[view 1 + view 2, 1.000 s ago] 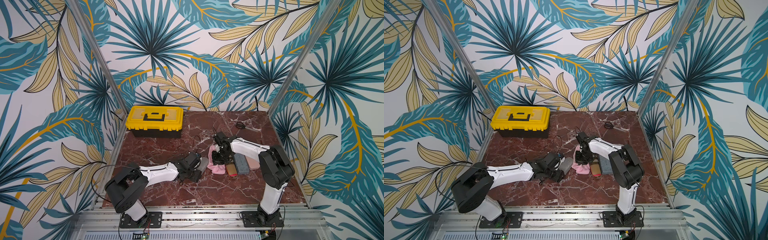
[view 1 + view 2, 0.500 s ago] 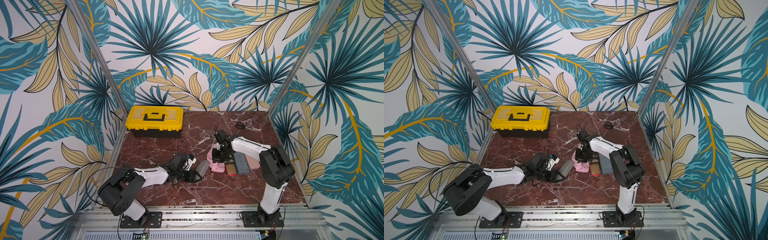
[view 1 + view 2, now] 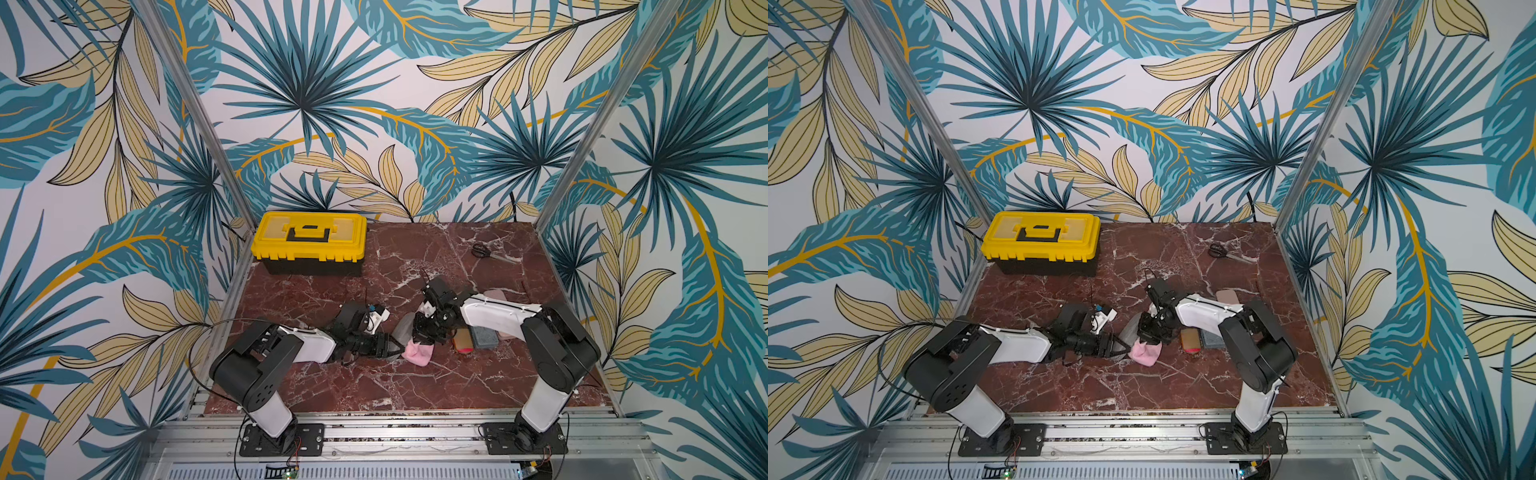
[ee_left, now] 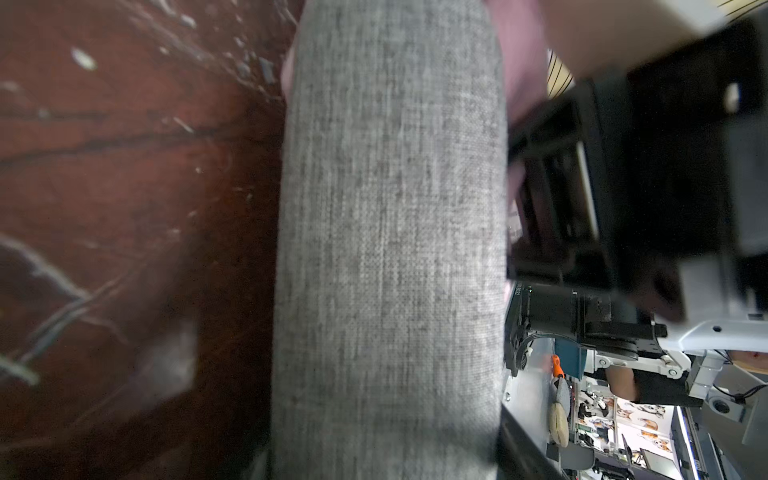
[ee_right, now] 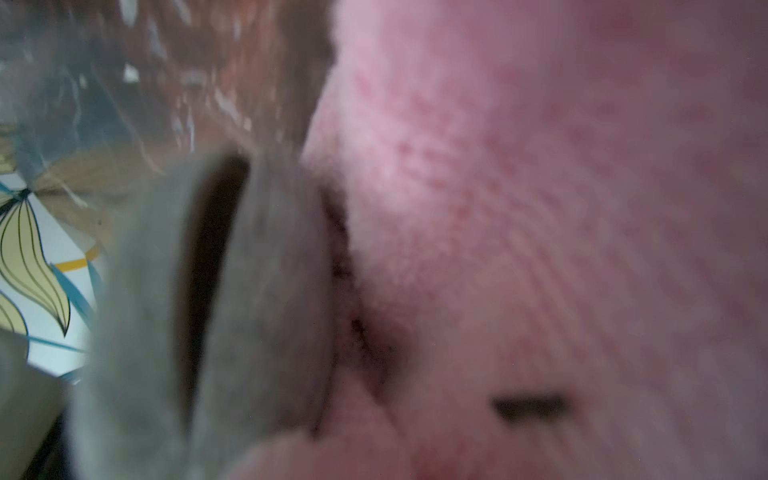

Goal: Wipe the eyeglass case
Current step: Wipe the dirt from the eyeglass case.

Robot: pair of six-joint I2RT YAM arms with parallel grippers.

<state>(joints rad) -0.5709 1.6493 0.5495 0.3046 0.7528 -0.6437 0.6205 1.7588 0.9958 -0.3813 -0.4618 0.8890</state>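
Observation:
The grey fabric eyeglass case point(image 3: 401, 327) is held off the marble table point(image 3: 374, 386) at mid-table, seen in both top views. My left gripper point(image 3: 388, 348) is shut on its near end. In the left wrist view the eyeglass case point(image 4: 386, 249) fills the middle of the picture. My right gripper point(image 3: 423, 336) is shut on a pink cloth point(image 3: 419, 354), which presses against the case's right side. The right wrist view shows the pink cloth point(image 5: 540, 208) touching the case's end point(image 5: 249, 291). The right gripper's fingertips are hidden by what they hold.
A yellow toolbox point(image 3: 309, 241) stands at the back left. Black scissors point(image 3: 482, 250) lie at the back right. Under the right arm lie other cases: an orange-brown one point(image 3: 463, 343), a blue-grey one point(image 3: 484, 336) and a pale pink one point(image 3: 494, 296).
My left arm has turned its wrist, still holding the case. My right gripper has slid the pink cloth along the case toward the table's front.

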